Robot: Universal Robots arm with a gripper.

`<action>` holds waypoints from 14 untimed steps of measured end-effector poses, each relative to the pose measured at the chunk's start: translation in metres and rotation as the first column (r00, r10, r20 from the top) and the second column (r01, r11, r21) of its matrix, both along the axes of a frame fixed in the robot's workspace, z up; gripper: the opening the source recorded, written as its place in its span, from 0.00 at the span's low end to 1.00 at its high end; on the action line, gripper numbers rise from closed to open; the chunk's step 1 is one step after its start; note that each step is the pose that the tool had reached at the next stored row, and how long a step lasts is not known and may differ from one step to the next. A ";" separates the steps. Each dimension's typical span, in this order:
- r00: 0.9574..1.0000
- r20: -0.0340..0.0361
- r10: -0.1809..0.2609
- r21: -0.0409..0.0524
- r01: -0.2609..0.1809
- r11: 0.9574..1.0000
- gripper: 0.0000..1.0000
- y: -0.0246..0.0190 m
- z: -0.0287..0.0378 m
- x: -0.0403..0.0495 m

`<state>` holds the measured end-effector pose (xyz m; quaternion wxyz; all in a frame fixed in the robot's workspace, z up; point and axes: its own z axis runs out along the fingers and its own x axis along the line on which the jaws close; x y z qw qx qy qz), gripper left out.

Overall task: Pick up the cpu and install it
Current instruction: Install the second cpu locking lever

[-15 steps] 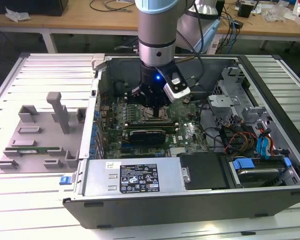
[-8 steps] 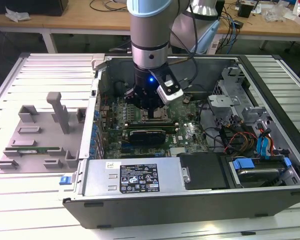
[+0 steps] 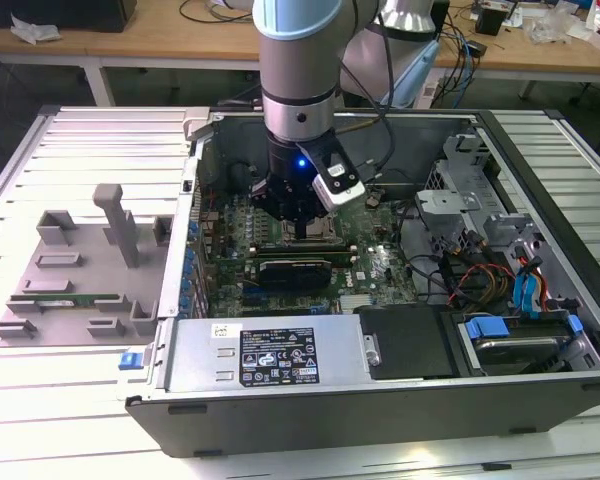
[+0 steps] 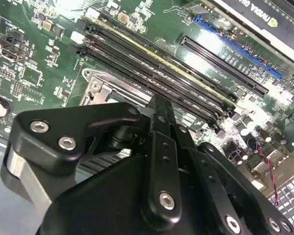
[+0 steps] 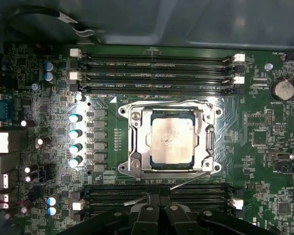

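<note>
Presently we find the cpu (image 5: 172,142) seated flat in its socket frame (image 5: 132,161) on the motherboard (image 5: 264,147), between two banks of memory slots (image 5: 157,73). We see the gripper (image 3: 300,212) low inside the open computer case (image 3: 540,330) in the exterior view, directly over the socket. Its fingers are closed, and we judge it holds nothing, since the chip lies bare just ahead of the gripper tips
</note>
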<state>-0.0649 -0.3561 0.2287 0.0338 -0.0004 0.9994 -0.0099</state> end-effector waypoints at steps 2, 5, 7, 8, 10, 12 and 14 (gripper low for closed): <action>1.000 0.000 0.000 0.000 0.000 1.000 0.11 0.0000 -0.0030 -0.0005; 1.000 0.000 0.000 0.000 0.000 1.000 0.11 0.0000 -0.0086 -0.0021; 1.000 0.000 0.000 0.000 0.000 1.000 0.11 0.0000 -0.0120 -0.0037; 1.000 0.000 0.000 0.000 0.000 1.000 0.11 0.0000 -0.0129 -0.0039; 1.000 0.000 0.000 0.001 0.000 1.000 0.11 0.0000 -0.0136 -0.0041; 1.000 0.000 0.000 0.001 0.000 1.000 0.11 0.0000 -0.0137 -0.0041; 1.000 0.000 0.000 0.001 0.000 1.000 0.11 0.0000 -0.0137 -0.0041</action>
